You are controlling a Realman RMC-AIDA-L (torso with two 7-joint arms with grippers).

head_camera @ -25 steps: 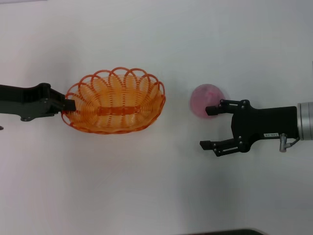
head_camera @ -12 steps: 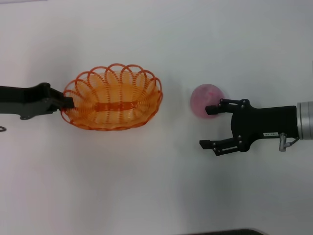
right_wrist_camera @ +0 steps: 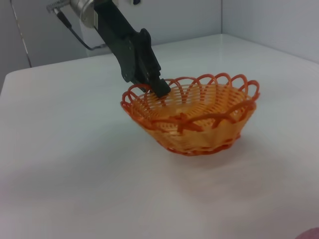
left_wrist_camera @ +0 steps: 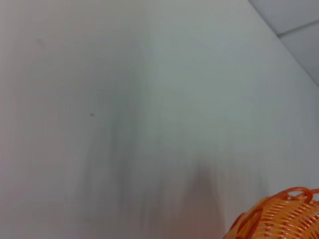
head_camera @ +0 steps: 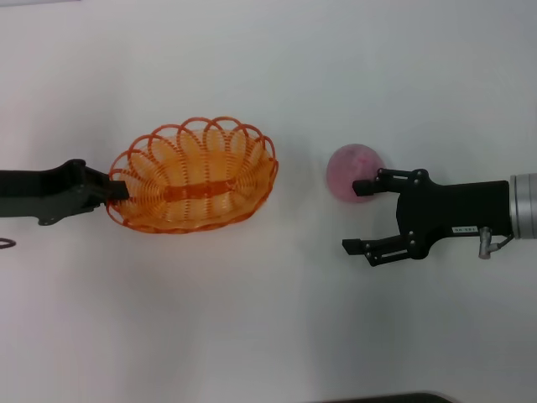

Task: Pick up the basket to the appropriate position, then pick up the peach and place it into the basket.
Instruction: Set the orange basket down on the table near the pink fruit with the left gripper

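The orange wire basket (head_camera: 195,175) is left of centre in the head view, and my left gripper (head_camera: 119,190) is shut on its left rim. In the right wrist view the basket (right_wrist_camera: 194,115) hangs tilted just above the table, with the left gripper (right_wrist_camera: 158,88) pinching the rim. A bit of the basket (left_wrist_camera: 279,219) shows in the left wrist view. The pink peach (head_camera: 354,172) lies on the table to the right. My right gripper (head_camera: 354,217) is open beside it. One fingertip (head_camera: 361,186) overlaps the peach's near side, and nothing is between the fingers.
The white table (head_camera: 268,319) stretches all around. A dark edge (head_camera: 377,398) shows at the table's near side. An edge of the peach (right_wrist_camera: 310,234) shows in the right wrist view.
The left arm has shifted slightly with the basket, whose tilt has changed a little. The right arm and the peach have not moved.
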